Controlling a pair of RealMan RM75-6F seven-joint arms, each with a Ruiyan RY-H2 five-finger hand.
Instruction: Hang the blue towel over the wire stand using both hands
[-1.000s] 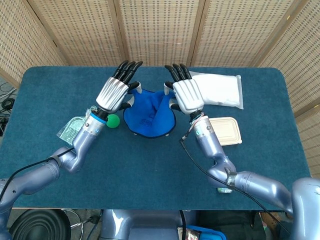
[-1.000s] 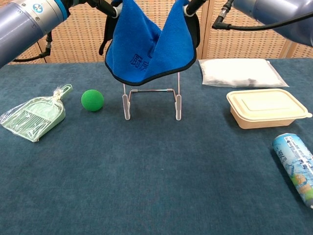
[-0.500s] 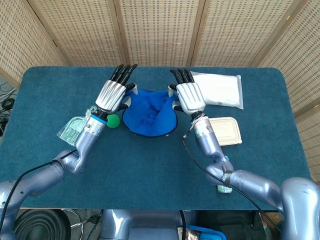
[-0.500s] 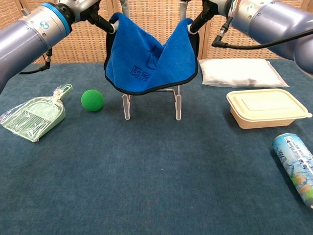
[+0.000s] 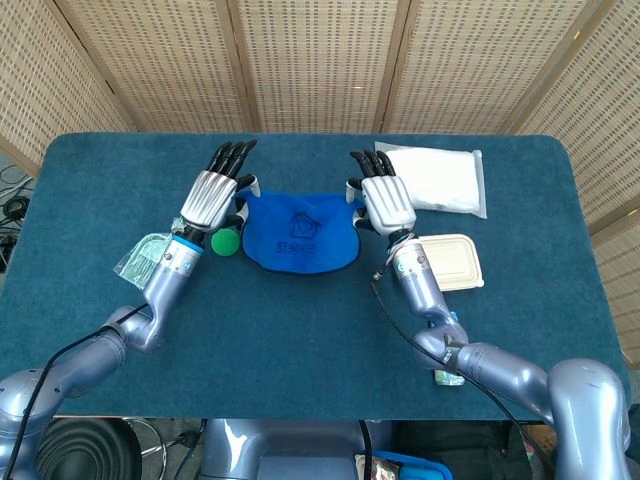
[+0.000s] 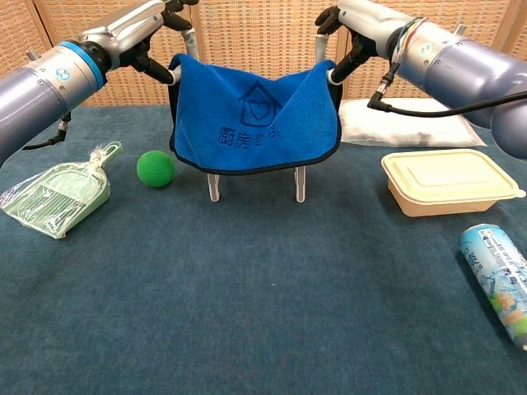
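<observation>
The blue towel (image 6: 255, 119) with a dark hem and a printed house mark hangs spread out over the wire stand (image 6: 299, 185), whose two feet show below the hem. In the head view the blue towel (image 5: 300, 233) lies between both hands. My left hand (image 5: 210, 195) pinches the towel's left top corner, and the left hand (image 6: 160, 37) sits high at the left in the chest view. My right hand (image 5: 385, 200) pinches the right top corner, and the right hand (image 6: 350, 33) is at the same height.
A green ball (image 6: 156, 168) and a wrapped green dustpan (image 6: 62, 193) lie left of the stand. A white packet (image 6: 403, 123), a beige lidded box (image 6: 449, 181) and a lying drink can (image 6: 498, 280) are to the right.
Both hands have come down and moved apart with the towel. The towel, bunched and sagging before, is now stretched flat and drapes lower over the stand.
</observation>
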